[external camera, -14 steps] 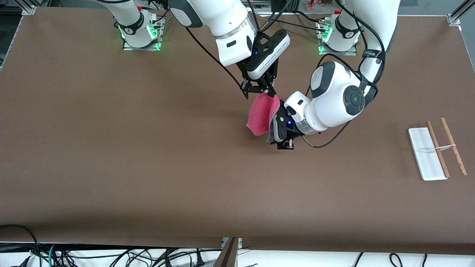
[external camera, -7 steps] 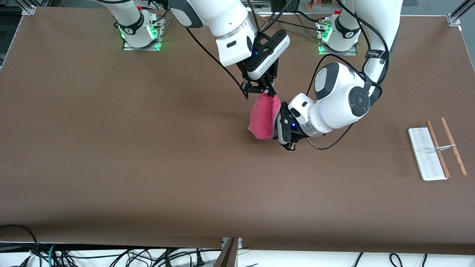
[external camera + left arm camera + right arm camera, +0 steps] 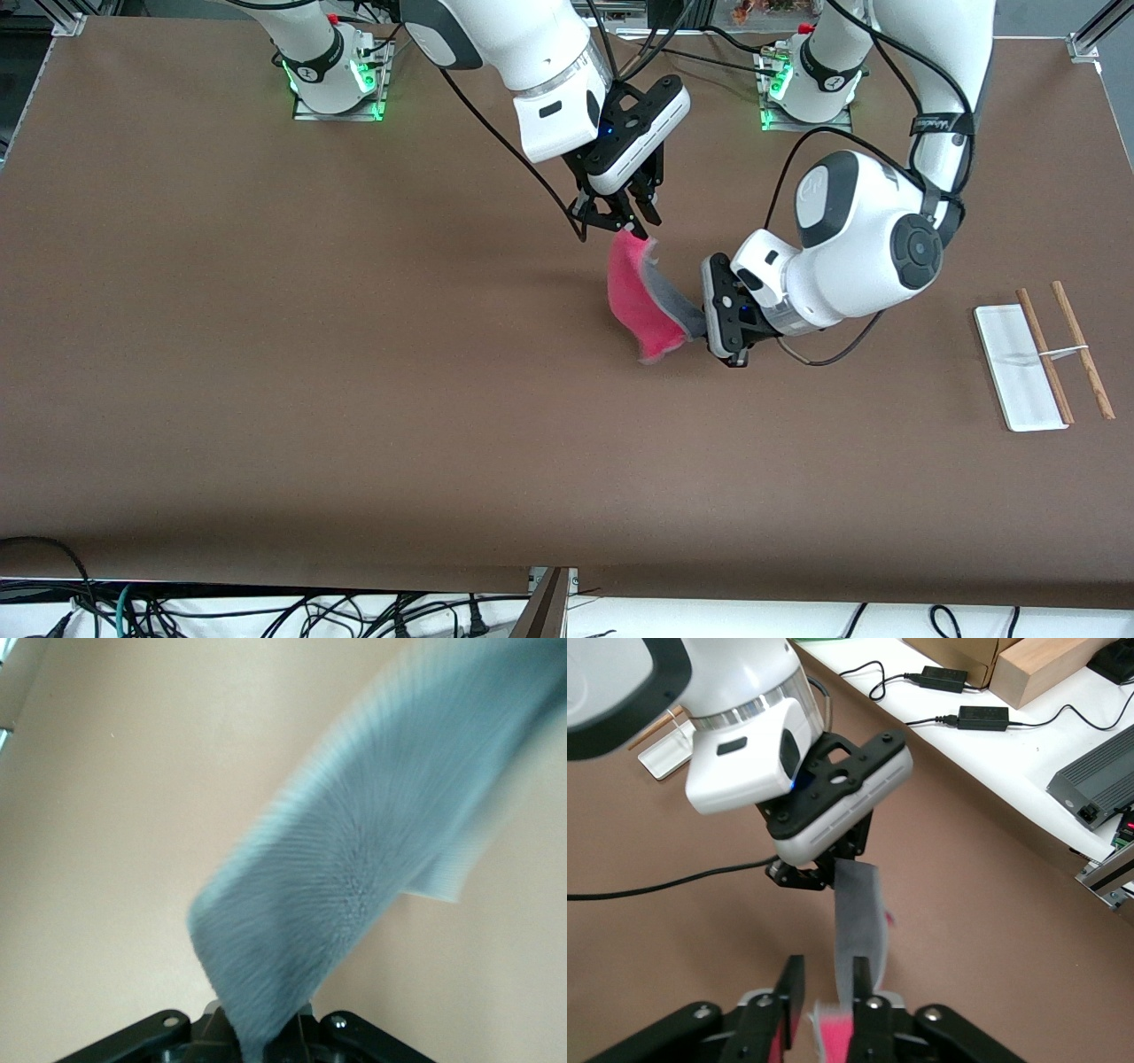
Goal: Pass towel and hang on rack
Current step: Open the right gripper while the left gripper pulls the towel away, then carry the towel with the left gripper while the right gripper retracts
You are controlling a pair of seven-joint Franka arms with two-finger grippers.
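Observation:
The towel [image 3: 636, 292], pink-red on one side and grey on the other, hangs in the air over the middle of the table. My left gripper [image 3: 700, 330] is shut on its lower grey edge; the left wrist view shows the grey side [image 3: 354, 868] running out from the closed jaws [image 3: 261, 1038]. My right gripper [image 3: 625, 227] is just above the towel's top corner. In the right wrist view its fingers [image 3: 828, 992] stand apart, with the towel [image 3: 858, 904] passing between them. The rack [image 3: 1045, 354] stands at the left arm's end of the table.
The rack's white base [image 3: 1017, 368] lies beside its two brown rods; it also shows in the right wrist view [image 3: 660, 753]. A black cable [image 3: 824, 354] loops under the left arm's wrist. Power bricks and boxes lie on a white surface off the table [image 3: 974, 718].
My left gripper has moved toward the left arm's end of the table, pulling the towel's lower edge with it. The towel has stretched out slantwise, showing its grey side. The right gripper stayed put.

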